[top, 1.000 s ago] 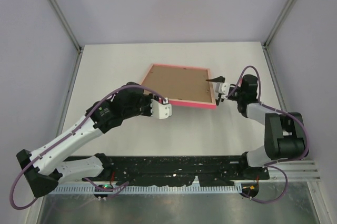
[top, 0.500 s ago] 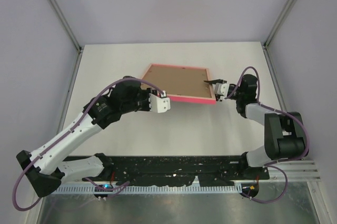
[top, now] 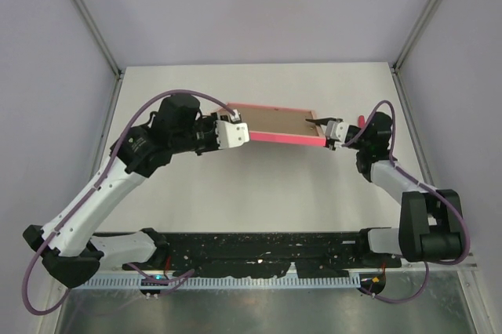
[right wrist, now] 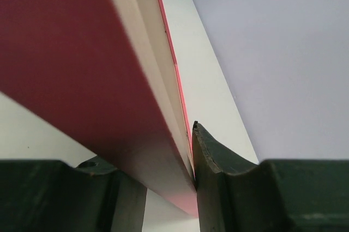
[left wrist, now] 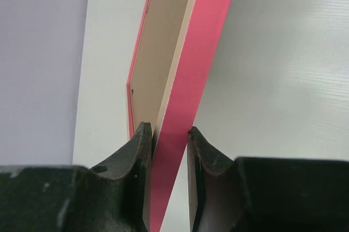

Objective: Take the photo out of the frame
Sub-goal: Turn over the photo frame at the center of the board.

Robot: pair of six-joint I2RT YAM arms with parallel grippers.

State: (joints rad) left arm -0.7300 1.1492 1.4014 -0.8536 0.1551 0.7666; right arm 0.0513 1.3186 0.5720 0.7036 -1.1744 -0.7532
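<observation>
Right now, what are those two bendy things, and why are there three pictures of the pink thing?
Those are two robot arms, each ending in a two-finger pincher called a gripper. One picture looks down from above. The other two come from small cameras on the wrists, so you see the dark fingers up close. The left gripper and the right gripper each pinch one end of the pink frame, which is tipped up over the white table. From above you can see its brown backing board. The photo itself does not show in any of these pictures.
</observation>
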